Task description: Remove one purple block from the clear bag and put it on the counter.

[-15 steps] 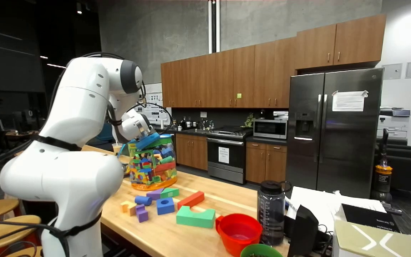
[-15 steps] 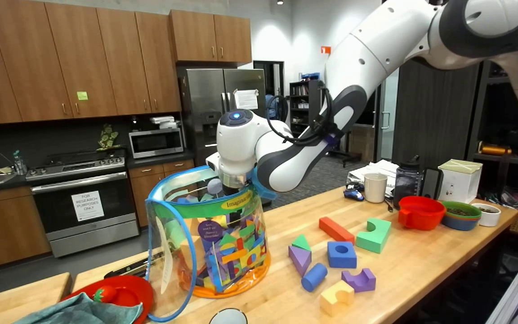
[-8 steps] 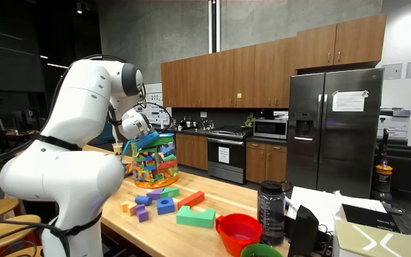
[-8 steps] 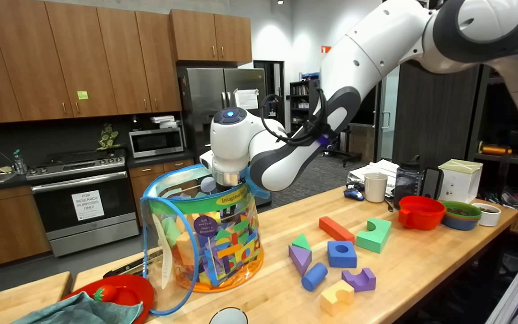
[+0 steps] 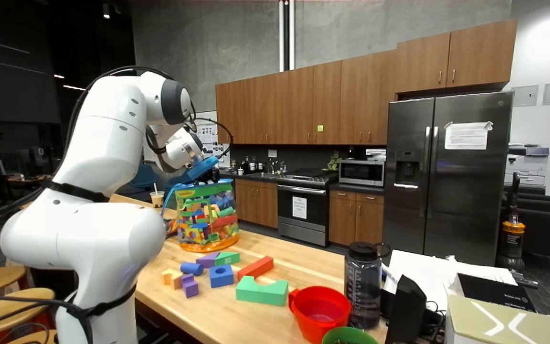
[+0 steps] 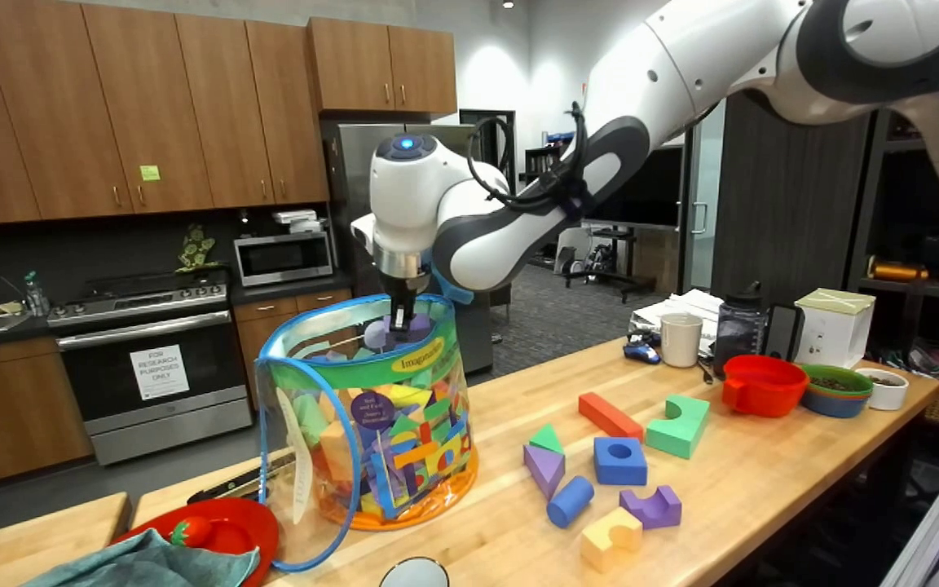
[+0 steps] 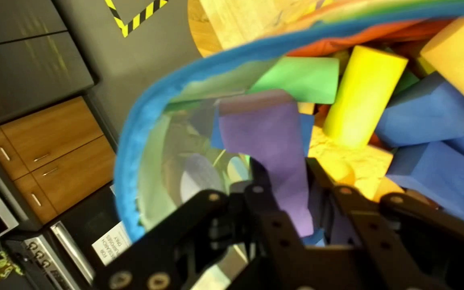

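Note:
A purple block (image 7: 266, 133) with a curved notch lies between the two fingers of my gripper (image 7: 283, 167) in the wrist view, both fingers against its sides. My gripper is shut on it at the height of the clear bag's mouth. In an exterior view the gripper (image 6: 401, 316) hangs just inside the blue rim of the clear bag (image 6: 404, 383), and part of the purple block (image 6: 421, 324) shows behind the fingers. Many coloured blocks fill the bag below. The wooden counter (image 6: 510, 554) carries the bag; another purple block (image 6: 653, 507) rests on it.
Loose blocks lie on the counter: a blue block with a hole (image 6: 620, 461), a red bar (image 6: 610, 416), a green arch (image 6: 679, 425) and others. A red bowl (image 6: 763, 385) and a bottle (image 5: 362, 286) stand farther along. A red plate (image 6: 253, 530) sits beside the bag's open flap.
The gripper has closed on the purple block and risen from deep inside the bag to its mouth. The bag shifted slightly along the counter in the earlier half second.

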`<state>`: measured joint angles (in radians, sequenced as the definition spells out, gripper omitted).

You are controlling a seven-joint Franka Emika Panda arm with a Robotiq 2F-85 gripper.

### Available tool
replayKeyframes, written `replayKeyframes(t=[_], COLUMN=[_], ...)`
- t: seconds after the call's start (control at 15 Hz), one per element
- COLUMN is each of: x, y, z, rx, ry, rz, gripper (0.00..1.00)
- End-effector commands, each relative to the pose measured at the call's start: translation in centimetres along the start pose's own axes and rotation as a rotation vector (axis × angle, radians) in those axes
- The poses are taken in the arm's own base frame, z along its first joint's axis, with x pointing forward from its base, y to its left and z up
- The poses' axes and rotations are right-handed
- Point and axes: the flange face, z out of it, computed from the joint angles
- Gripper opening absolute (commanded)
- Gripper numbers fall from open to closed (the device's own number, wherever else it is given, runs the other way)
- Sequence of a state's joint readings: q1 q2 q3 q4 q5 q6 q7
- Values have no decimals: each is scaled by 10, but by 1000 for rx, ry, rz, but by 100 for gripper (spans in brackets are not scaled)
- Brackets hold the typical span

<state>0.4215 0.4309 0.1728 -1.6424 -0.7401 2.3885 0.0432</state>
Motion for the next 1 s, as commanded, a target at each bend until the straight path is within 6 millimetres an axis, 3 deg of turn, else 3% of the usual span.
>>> replayKeyframes(t=[0.0, 0.4, 0.53, 0.73, 0.93], x=[2, 2, -4, -20, -43], y=[40, 89, 103, 118, 122], z=[-48, -124, -141, -153, -150], rx=[-29, 99, 101, 65, 46], ry=[-8, -119, -172, -246, -298], rz=[6, 73, 94, 139, 202], gripper=[7, 7, 7, 7, 7])
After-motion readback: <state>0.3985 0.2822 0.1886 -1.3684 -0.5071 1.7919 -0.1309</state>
